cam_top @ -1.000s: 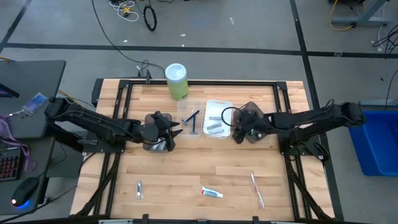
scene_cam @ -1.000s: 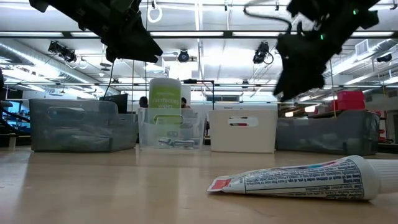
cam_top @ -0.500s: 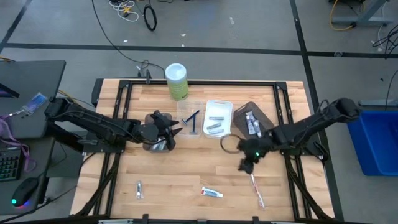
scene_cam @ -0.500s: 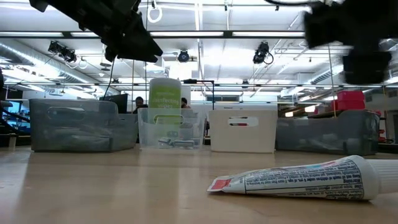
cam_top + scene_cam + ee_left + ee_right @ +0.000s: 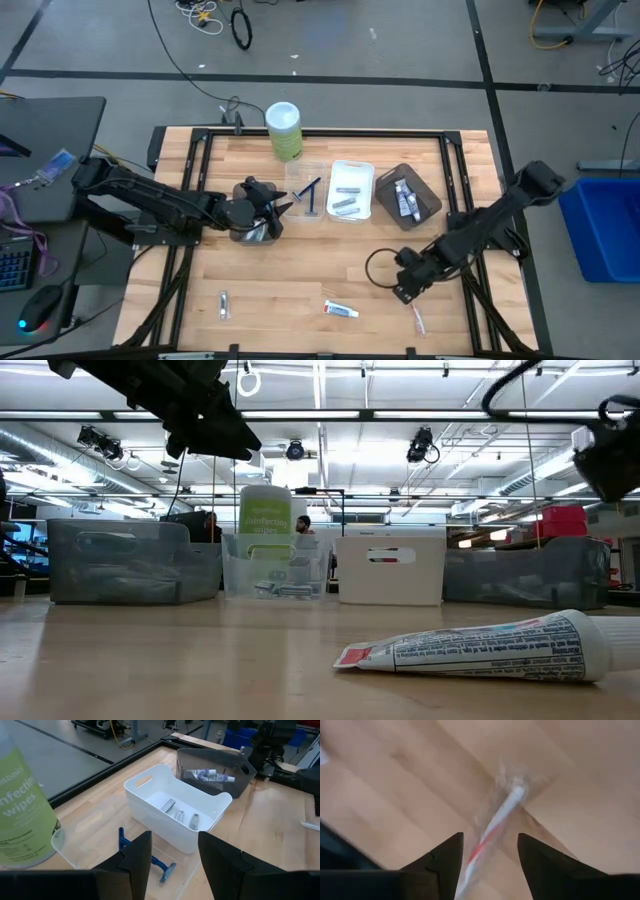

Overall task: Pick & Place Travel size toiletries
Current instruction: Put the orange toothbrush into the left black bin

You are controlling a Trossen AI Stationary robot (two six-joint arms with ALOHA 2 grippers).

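A pink-and-white toothbrush (image 5: 496, 822) in a clear wrapper lies flat on the wooden table near its front right. My right gripper (image 5: 402, 288) hangs open just above the toothbrush's far end, pointing steeply down, with a finger on either side (image 5: 490, 865) and not touching it. A toothpaste tube (image 5: 340, 309) and a small silver piece (image 5: 224, 305) lie near the front edge. My left gripper (image 5: 278, 208) waits open and empty beside the clear tray (image 5: 95, 822), which holds a blue razor (image 5: 156, 862).
In a row at the back stand a white tray (image 5: 351, 190) with silver pieces, a grey tray (image 5: 406, 195) with tubes, and the clear tray. A tall green bottle (image 5: 284, 130) stands behind them. Another grey tray (image 5: 252, 232) sits under my left gripper.
My right gripper has swung from above the grey tray toward the table's near edge and sunk lower. It has tipped from a shallow slant to pointing steeply down and now stands over the pink toothbrush.
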